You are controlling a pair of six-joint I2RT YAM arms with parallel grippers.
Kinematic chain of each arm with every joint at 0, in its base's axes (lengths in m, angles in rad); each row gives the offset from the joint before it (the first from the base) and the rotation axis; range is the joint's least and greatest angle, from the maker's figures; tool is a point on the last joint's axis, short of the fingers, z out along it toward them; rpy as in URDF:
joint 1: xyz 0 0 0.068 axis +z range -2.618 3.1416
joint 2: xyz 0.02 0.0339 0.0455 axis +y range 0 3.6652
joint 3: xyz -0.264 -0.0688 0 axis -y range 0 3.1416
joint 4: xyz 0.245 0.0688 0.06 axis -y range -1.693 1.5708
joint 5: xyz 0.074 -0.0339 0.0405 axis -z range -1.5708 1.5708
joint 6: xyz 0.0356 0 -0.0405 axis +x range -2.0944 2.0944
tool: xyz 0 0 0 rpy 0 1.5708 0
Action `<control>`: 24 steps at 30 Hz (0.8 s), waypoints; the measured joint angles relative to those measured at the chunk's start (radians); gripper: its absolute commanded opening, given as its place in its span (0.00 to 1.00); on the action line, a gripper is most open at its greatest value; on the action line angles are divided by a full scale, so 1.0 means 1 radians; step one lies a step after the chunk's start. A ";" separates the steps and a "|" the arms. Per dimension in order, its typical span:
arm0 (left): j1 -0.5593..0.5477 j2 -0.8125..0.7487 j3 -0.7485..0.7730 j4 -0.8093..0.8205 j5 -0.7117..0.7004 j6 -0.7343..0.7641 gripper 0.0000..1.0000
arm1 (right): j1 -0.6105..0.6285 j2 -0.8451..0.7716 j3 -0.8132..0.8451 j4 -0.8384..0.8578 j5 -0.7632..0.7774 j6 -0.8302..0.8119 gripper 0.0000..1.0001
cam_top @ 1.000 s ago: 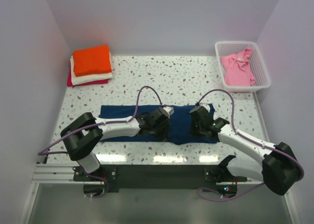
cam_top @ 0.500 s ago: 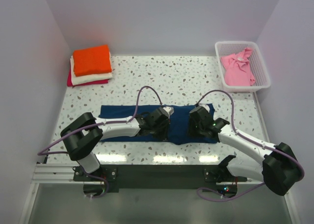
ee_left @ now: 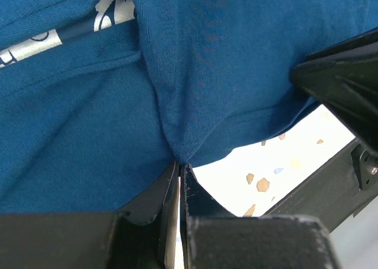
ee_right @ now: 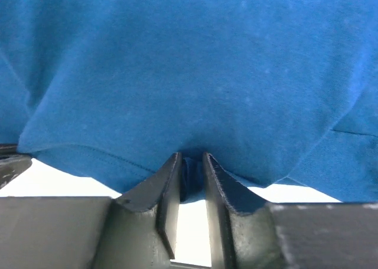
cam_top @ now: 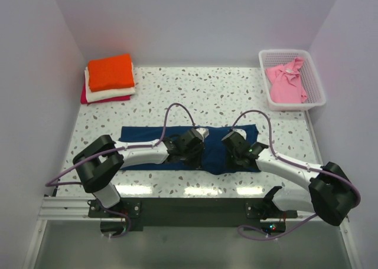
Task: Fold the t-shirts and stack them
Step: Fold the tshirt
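Two arms reach inward over a navy t-shirt (cam_top: 137,133) that lies spread flat across the near middle of the speckled worktop (cam_top: 207,92), its long side running left to right. Both claws sit low on the cloth near the shirt's middle, close together but apart.

From the left wrist, the left claw (ee_left: 179,163) is closed, its fingertips pinching a fold of the navy cloth at the hem, and the cloth rises from the pinch in a soft ridge. A white graphic (ee_left: 35,45) shows on the shirt beyond that ridge. Bare worktop shows just under the lifted hem.

From the right wrist, the right claw (ee_right: 190,158) has its fingers drawn close with only a narrow gap, and a bunch of the navy hem sits between them, as it closes on the shirt's edge. The cloth spreads smooth above the fingers.

At the far left corner stands a neat stack: a folded orange t-shirt (cam_top: 110,72) on top, a cream t-shirt (cam_top: 109,94) under it, and a magenta t-shirt (cam_top: 84,95) at the bottom. At the far right corner a white basket (cam_top: 315,74) holds a crumpled pink t-shirt (cam_top: 286,83). Stack and basket are both well apart from the arms.
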 measured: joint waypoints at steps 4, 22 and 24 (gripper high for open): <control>0.001 0.000 0.002 -0.004 0.000 0.000 0.07 | 0.000 -0.007 0.000 -0.018 0.016 0.004 0.13; 0.030 0.000 0.015 -0.011 0.028 -0.029 0.07 | 0.000 0.010 0.172 -0.144 0.151 0.018 0.01; 0.043 0.000 0.015 -0.010 0.038 -0.037 0.07 | 0.000 0.053 0.201 -0.142 0.170 0.013 0.01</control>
